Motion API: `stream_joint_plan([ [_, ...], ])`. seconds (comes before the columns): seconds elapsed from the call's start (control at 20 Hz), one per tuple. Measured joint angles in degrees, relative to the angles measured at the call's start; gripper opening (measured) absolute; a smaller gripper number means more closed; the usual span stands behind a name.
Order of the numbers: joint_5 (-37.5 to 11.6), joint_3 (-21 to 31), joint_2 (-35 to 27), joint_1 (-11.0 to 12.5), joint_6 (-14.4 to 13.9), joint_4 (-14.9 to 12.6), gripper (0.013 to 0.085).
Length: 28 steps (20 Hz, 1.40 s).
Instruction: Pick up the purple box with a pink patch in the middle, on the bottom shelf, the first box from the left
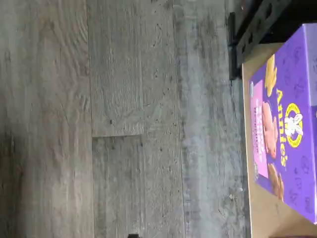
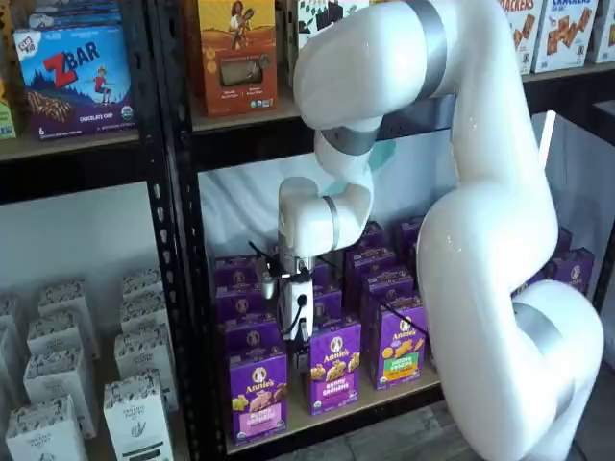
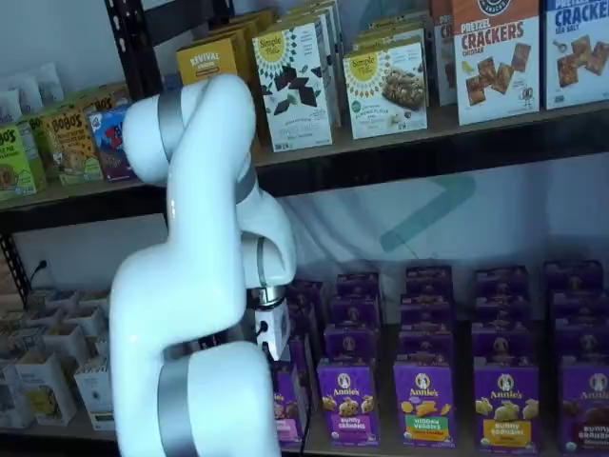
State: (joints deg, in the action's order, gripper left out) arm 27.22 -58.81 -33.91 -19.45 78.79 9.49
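1 purple box (image 1: 285, 134) sideways in wrist view.

the front of the purple box (image 3: 288, 407) is in plain view; the gripper's fingers (image 2: 300, 338) are too indistinct to read.

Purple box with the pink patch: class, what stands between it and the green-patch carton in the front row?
A purple-label Annie's carton, in a shelf view.

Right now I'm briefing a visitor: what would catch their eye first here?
The big white robot arm fills the front of both shelf views. Behind it, rows of purple Annie's cartons crowd the bottom shelf, the purple box with the pink patch at the front corner, just below the gripper.
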Motion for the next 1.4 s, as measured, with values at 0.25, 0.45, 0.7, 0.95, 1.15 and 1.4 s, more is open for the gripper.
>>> stream_joint_plan([
  [0.25, -4.88, 0.23, -1.24, -0.34, 1.75, 2.07, 0.0850],
  [0.45, -5.79, -0.99, -2.70, -0.52, 2.41, 2.93, 0.0850],
  [0.7, -6.40, -3.39, -4.79, -0.84, 4.29, 5.33, 0.0850],
  [0.95, -4.89, -7.05, -7.16, -0.86, 4.53, 5.78, 0.0850],
  [1.15, -4.26, -9.29, -8.65, -0.82, 4.04, 5.30, 0.0850],
  [1.4, -3.61, -11.73, -10.44, -0.69, 2.28, 3.30, 0.0850],
])
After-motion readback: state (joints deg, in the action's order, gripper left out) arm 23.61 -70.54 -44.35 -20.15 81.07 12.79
